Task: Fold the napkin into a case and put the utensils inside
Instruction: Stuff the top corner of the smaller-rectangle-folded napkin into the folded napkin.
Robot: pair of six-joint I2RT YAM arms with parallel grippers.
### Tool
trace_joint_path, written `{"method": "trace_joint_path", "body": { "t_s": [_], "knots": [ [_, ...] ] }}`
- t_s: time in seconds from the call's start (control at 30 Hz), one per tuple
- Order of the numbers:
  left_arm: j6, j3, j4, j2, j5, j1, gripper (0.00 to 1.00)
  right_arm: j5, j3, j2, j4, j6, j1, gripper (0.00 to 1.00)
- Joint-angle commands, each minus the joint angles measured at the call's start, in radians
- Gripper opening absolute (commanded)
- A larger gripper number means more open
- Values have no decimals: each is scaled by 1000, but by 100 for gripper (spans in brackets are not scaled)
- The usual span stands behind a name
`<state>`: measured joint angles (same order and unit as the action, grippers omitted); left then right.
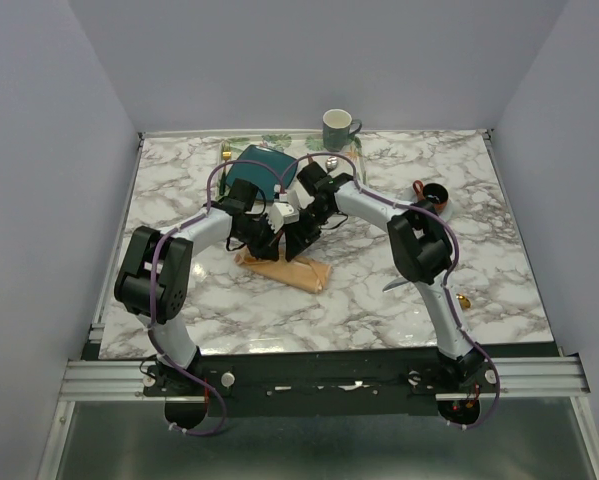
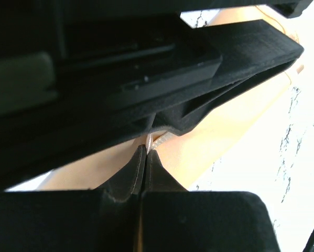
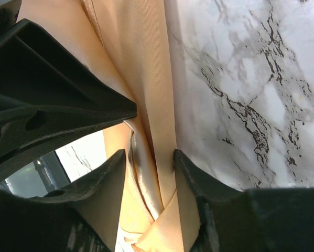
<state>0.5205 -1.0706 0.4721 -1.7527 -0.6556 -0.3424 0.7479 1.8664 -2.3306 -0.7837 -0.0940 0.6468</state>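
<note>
The peach-tan napkin [image 1: 297,272] lies folded into a long strip on the marble table [image 1: 229,310], in front of both arms. My left gripper [image 1: 264,243] is shut on a thin raised edge of the napkin [image 2: 214,142]; the cloth is pinched at the tip of the left gripper [image 2: 145,149]. My right gripper [image 1: 301,243] sits right beside it. In the right wrist view the right gripper [image 3: 149,156] stands partly open, its jaws straddling a raised fold of the napkin [image 3: 146,79]. A silver-grey knife [image 1: 396,286] and a bit of the gold spoon [image 1: 464,300] lie by the right arm.
A teal plate [image 1: 259,168] sits just behind the grippers, with a tray's gold handle [image 1: 225,152] to its left. A mug [image 1: 338,128] stands at the back. A small dark bowl [image 1: 434,194] is at the right. The right gripper's finger [image 2: 240,47] crowds the left wrist view.
</note>
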Motion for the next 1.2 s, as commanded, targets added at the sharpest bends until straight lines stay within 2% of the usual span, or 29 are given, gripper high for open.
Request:
{"method": "trace_joint_path", "body": {
  "t_s": [0.0,0.23,0.27,0.43,0.7,0.8,0.93,1.17],
  "knots": [
    [-20,-25,-30,-10,-29,-6,0,1,17,-24,-15,-23,16,47],
    [-2,-3,-21,9,-16,-4,0,16,0,8,-15,-10,13,54],
    [3,3,-21,15,-16,-4,0,16,5,14,-17,3,10,58],
    [9,15,-21,21,-9,-6,0,-7,34,24,-54,-7,-10,64],
    [-8,15,-41,33,-12,-6,0,-51,25,22,-98,-23,-9,63],
    [-10,27,-53,47,-9,-6,0,-70,28,7,-98,0,-10,59],
    [-14,32,-55,52,-4,-4,0,-24,24,4,-94,23,-24,58],
    [-37,26,-70,53,-4,-6,0,-15,1,2,-91,-29,-24,57]
  ]
}}
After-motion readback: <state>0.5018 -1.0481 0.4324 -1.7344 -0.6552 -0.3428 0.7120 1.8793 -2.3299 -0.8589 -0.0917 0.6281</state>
